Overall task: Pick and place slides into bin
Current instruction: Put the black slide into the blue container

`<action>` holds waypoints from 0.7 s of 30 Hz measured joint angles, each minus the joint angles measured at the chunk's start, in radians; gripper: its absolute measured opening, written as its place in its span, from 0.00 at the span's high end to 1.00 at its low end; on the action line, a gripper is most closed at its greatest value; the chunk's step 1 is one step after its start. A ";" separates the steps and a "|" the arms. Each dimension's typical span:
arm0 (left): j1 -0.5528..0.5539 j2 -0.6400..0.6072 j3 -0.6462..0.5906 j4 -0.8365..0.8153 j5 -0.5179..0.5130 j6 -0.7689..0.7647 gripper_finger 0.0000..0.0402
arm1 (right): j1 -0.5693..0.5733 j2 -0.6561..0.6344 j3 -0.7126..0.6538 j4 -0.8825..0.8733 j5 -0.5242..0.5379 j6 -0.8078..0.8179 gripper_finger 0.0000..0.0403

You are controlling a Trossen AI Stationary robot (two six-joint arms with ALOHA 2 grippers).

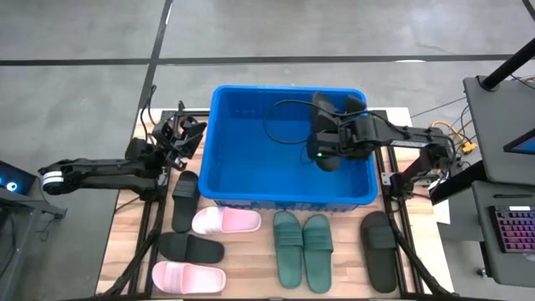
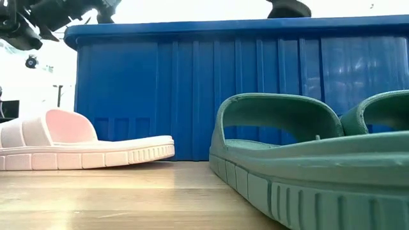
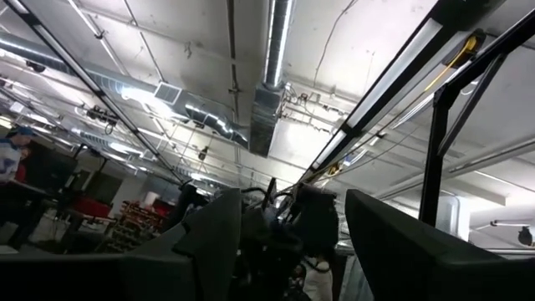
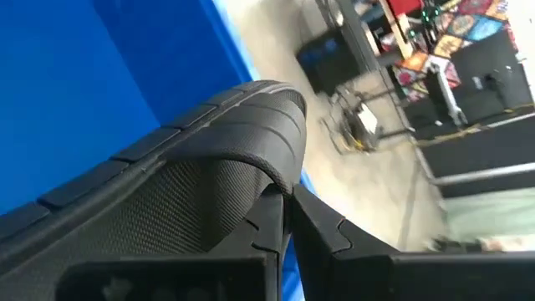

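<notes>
The blue bin [image 1: 288,146] stands mid-table; in the low view its ribbed wall [image 2: 243,89] fills the back. Over the bin's right half, my right gripper [image 1: 328,125] is shut on a black slide [image 1: 338,105], which also shows above the rim [image 2: 289,9]. My left gripper [image 1: 180,134] waits open at the bin's left side, pointing up, with nothing between its fingers [image 3: 217,242]. On the table's near part lie two pink slides [image 1: 226,221] [image 1: 188,278], two green slides [image 1: 287,248] [image 1: 318,251] and three black slides [image 1: 185,201] [image 1: 191,247] [image 1: 379,249], soles down. My right gripper pinches the black slide between its two shut fingers [image 4: 276,226], at the rim of its textured surface [image 4: 251,188]. The ribbed sole edge [image 4: 251,109] runs past the fingers. The slide is lifted clear, above the inside of the bin.
The bin's near wall stands just behind the row of slides. A pink slide [image 2: 77,144] and a green slide [image 2: 300,160] lie closest to the low camera. Cables and a stand with a keyboard [image 1: 510,226] sit off the table's right edge.
</notes>
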 joint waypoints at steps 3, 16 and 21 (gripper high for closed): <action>0.000 0.016 0.000 0.000 -0.015 0.000 0.50 | -0.033 -0.011 -0.080 0.000 -0.013 -0.011 0.98; 0.001 0.021 0.000 -0.001 -0.064 0.005 0.50 | -0.119 -0.101 -0.426 0.182 -0.012 -0.216 0.98; 0.001 0.021 0.000 0.000 -0.066 0.000 0.50 | -0.122 -0.115 -0.544 0.414 -0.021 -0.468 0.98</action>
